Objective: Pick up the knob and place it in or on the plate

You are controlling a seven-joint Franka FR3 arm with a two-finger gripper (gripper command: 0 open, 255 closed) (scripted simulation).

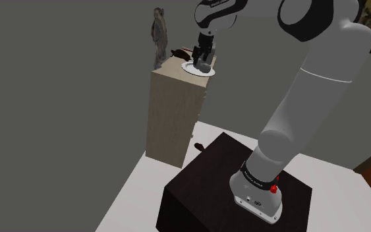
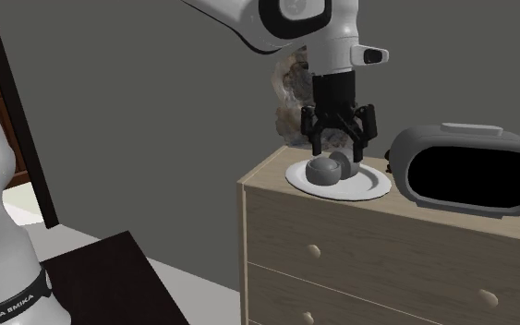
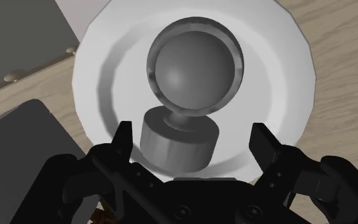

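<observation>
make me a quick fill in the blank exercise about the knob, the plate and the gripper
1. The grey knob lies on a plate whose colour is ____.
2. The gripper hangs over the knob with its fingers ____.
3. The plate rests on top of a wooden ____ with drawers.
4. In the second exterior view, the black object sits to the plate's ____.
Missing words: white; open; dresser; right.

Dim, even light is cast throughout; the plate is rendered bright; soft shadow is thrown beside the knob.

Wooden dresser; grey black-fronted box on top.
</observation>
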